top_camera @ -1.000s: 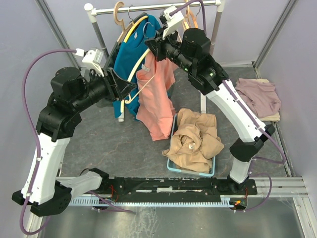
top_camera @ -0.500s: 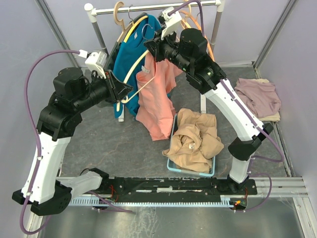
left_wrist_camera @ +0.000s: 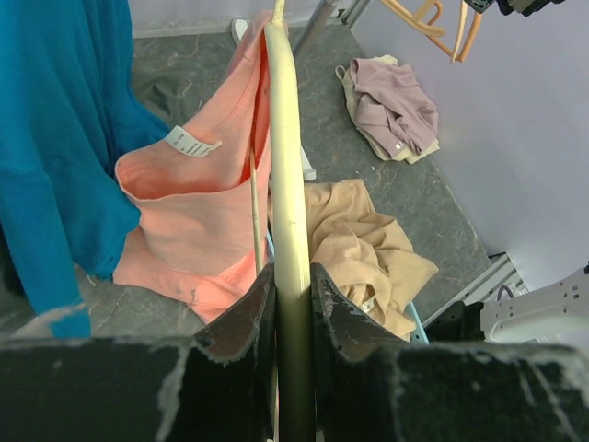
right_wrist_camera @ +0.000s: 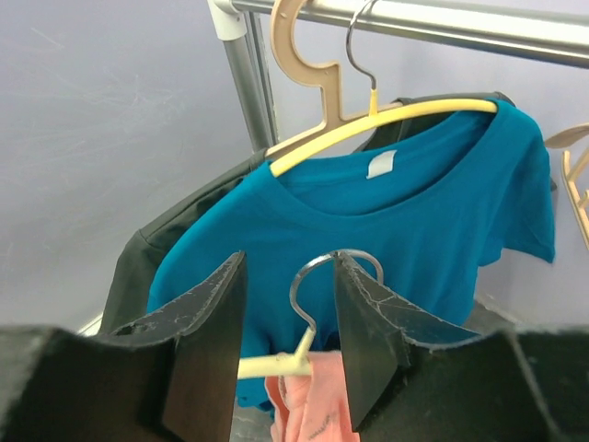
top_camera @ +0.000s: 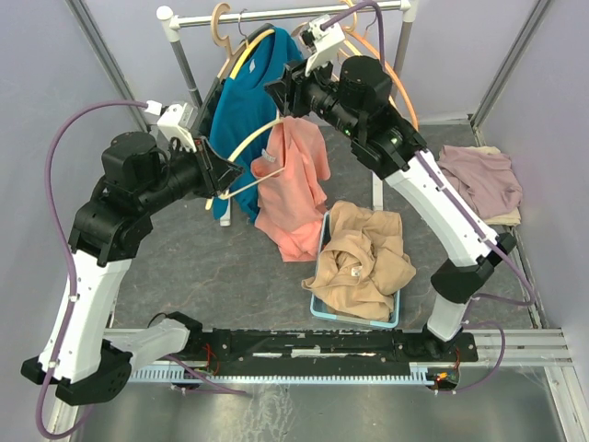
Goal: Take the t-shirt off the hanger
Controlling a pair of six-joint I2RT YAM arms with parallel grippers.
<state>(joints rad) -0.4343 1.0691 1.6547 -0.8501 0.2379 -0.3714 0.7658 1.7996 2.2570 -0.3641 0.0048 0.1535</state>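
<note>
A salmon-pink t-shirt (top_camera: 293, 189) hangs off the far end of a cream hanger (top_camera: 247, 147), its collar and label facing up. My left gripper (top_camera: 219, 175) is shut on the hanger's near arm. In the left wrist view the hanger (left_wrist_camera: 285, 166) runs straight out between the pads of the left gripper (left_wrist_camera: 293, 285), with the t-shirt (left_wrist_camera: 193, 198) draped to its left. My right gripper (top_camera: 281, 92) is up by the rail and stands open. In the right wrist view the hanger's metal hook (right_wrist_camera: 322, 272) sits loose between the fingers of the right gripper (right_wrist_camera: 290, 262), with the t-shirt (right_wrist_camera: 317, 405) below.
A teal t-shirt (top_camera: 241, 101) on a yellow hanger and a dark garment hang on the rack rail (top_camera: 276, 16), with empty wooden hangers (top_camera: 354, 37) beside them. A blue basket (top_camera: 324, 241) holds a tan garment (top_camera: 363, 258). Mauve clothes (top_camera: 479, 180) lie at the right.
My left gripper closed on the hanger arm. My right gripper let go of the hook and now stands open around it. The pink t-shirt has sagged lower.
</note>
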